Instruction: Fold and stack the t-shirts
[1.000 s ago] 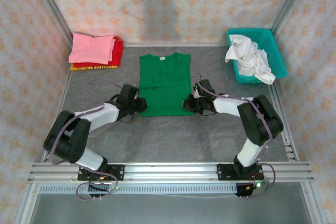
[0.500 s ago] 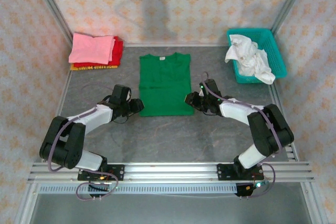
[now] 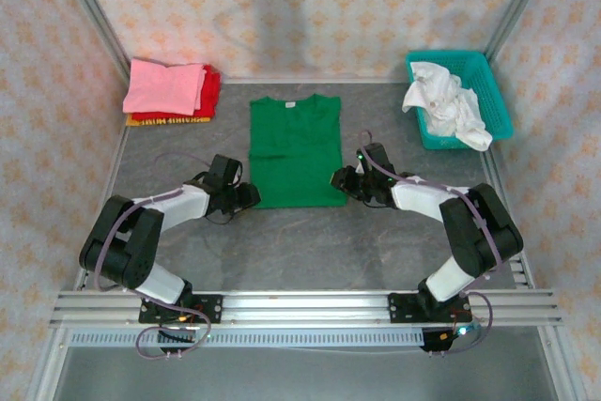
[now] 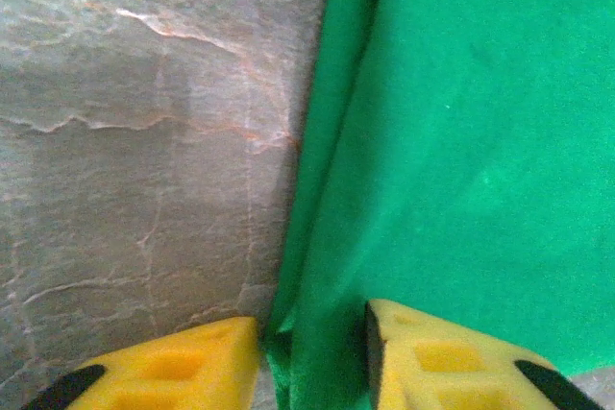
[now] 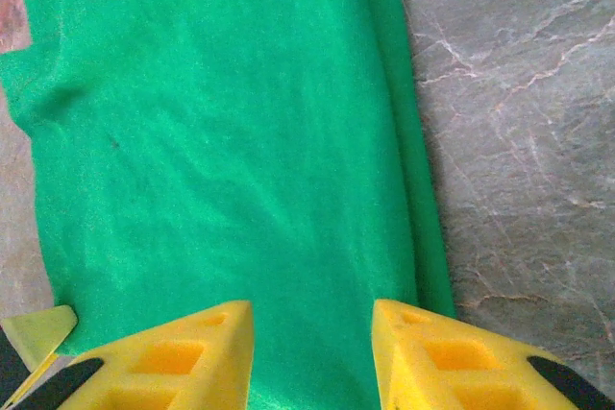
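Green t-shirt (image 3: pixel 294 149): lies flat mid-table (image 3: pixel 310 241) between your arms | left gripper (image 4: pixel 312 333): jaws narrowly apart, straddling its near-left edge | right gripper (image 5: pixel 312 319): jaws narrowly apart over its near-right hem

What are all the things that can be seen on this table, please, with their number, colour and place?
green t-shirt: 1, bright green, flat at the table's middle
folded t-shirts: 3 colours stacked, pink over red over yellow-orange, far left corner
basket: 1, teal, far right corner
cloth: count unclear, white, crumpled in the basket
table: 1, grey, stone-patterned
left hand: 1, yellow fingers apart, at the green t-shirt's near left edge
right hand: 1, yellow fingers apart, at its near right edge
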`<state>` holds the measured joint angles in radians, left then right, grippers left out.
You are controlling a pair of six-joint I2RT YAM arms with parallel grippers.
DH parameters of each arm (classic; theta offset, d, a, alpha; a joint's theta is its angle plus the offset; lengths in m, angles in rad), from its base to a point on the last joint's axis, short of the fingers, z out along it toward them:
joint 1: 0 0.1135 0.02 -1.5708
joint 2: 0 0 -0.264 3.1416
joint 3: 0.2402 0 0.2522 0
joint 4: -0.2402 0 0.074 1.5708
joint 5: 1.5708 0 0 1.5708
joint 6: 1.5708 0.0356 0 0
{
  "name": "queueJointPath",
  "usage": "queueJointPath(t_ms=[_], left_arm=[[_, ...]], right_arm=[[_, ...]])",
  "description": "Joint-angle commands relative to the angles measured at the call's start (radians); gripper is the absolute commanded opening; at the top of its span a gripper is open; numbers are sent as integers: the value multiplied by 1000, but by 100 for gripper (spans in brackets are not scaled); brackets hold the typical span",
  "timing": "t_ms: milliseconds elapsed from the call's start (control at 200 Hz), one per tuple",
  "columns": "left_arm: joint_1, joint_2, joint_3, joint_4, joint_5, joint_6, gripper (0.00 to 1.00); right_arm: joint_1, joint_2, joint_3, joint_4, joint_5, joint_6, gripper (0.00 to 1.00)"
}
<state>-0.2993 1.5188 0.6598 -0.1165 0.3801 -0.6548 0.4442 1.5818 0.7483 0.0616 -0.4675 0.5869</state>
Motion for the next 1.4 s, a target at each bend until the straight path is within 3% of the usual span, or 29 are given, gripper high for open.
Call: queueJointPath(t_ms=[0, 390, 901, 1151, 1316, 1396], left_arm=[[-14, 54, 8, 32, 3, 6, 28], [-13, 52, 7, -6, -47, 29, 8], [-14, 60, 11, -6, -41, 34, 0], [-14, 51, 13, -15, -43, 28, 0], [-14, 43, 10, -7, -64, 22, 0], [-14, 19, -1, 17, -70, 15, 0]], right_arm=[[-2, -45, -33, 18, 37, -15, 38], [-25, -66, -62, -69, 30, -5, 39], [49, 60, -47, 19, -58, 43, 37], [57, 60, -32, -11, -30, 44, 25], [59, 41, -19, -63, -7, 26, 5], [59, 24, -13, -91, 9, 10, 0]])
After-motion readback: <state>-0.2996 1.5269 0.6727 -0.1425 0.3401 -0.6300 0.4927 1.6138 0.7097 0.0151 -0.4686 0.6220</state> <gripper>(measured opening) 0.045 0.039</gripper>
